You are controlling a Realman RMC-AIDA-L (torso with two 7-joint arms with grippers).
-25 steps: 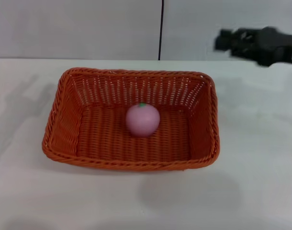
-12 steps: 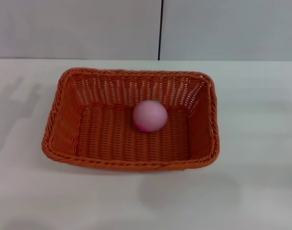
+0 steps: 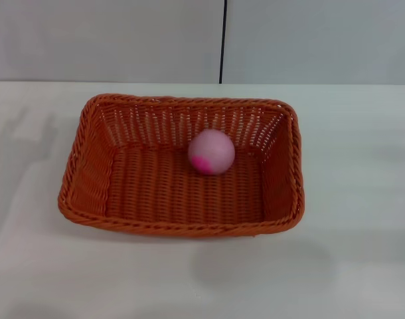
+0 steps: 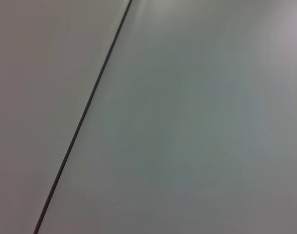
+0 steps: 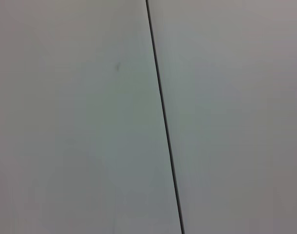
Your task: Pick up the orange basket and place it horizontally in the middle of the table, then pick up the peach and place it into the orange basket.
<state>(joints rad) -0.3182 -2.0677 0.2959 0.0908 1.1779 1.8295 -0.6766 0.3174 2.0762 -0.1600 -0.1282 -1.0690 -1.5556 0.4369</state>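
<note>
The orange basket [image 3: 182, 166] lies lengthwise across the middle of the white table [image 3: 362, 199] in the head view. The peach [image 3: 211, 151], pale pink with a magenta blotch facing the camera, rests on the basket's floor toward its far right side. Neither gripper nor any arm shows in the head view. Both wrist views show only a plain grey wall with a dark seam, with no fingers and no task object in them.
A grey wall with a vertical dark seam [image 3: 223, 40] stands behind the table's far edge. Bare white tabletop surrounds the basket on all sides.
The right arm, seen at the upper right a second ago, has left the head view. The peach has rolled slightly toward the basket's far right, turning its magenta blotch to the front.
</note>
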